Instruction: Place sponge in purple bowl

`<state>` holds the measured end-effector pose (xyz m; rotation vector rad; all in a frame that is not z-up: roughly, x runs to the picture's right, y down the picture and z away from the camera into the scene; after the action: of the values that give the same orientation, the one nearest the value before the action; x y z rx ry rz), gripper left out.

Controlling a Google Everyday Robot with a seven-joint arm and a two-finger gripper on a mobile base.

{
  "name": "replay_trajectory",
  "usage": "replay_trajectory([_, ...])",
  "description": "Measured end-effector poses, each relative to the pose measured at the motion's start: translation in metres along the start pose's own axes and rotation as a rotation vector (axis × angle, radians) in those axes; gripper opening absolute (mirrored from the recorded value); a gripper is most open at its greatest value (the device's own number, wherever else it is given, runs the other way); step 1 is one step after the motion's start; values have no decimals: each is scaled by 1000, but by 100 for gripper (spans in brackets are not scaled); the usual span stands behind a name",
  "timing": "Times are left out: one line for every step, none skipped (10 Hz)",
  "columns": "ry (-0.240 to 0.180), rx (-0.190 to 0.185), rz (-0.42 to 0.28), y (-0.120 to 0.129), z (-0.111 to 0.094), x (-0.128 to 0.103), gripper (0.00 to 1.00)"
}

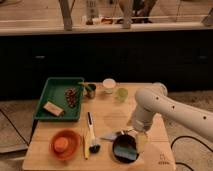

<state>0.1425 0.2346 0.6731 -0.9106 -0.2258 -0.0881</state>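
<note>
The purple bowl (119, 145), nearly black, stands near the front edge of the wooden table (107, 112), right of centre. The teal sponge (128, 153) lies inside it, toward its front right. My gripper (126, 134) hangs on the white arm (150, 105) just above the bowl's back rim. It is open and apart from the sponge.
An orange bowl (65, 144) stands at the front left, with a yellow-handled brush (90, 134) beside it. A green tray (46, 92) at the back left holds a tan block (53, 108). A dark cup (90, 90), a white cup (108, 85) and a green cup (121, 93) stand at the back.
</note>
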Motion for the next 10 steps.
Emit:
replay_trajectory([-2,0,-1,0,-1,0,80])
replay_trajectory([-2,0,-2,0,-1,1,80])
replay_trajectory([-2,0,-3,-1,-2,1,80])
replay_trajectory([-1,0,-2,-1,-2,1,80])
replay_trajectory([19,6,5,0,-2,2,80])
replay_trajectory([40,18,12,-2,-2,1,80])
replay_trajectory([53,28,12,-4,-3,-2,80])
replay_trajectory([51,32,12,-5,-3,-2,80])
replay_trajectory([51,32,15,-4,-3,-1,80])
replay_trajectory([52,30,14,-4,-3,-1,80])
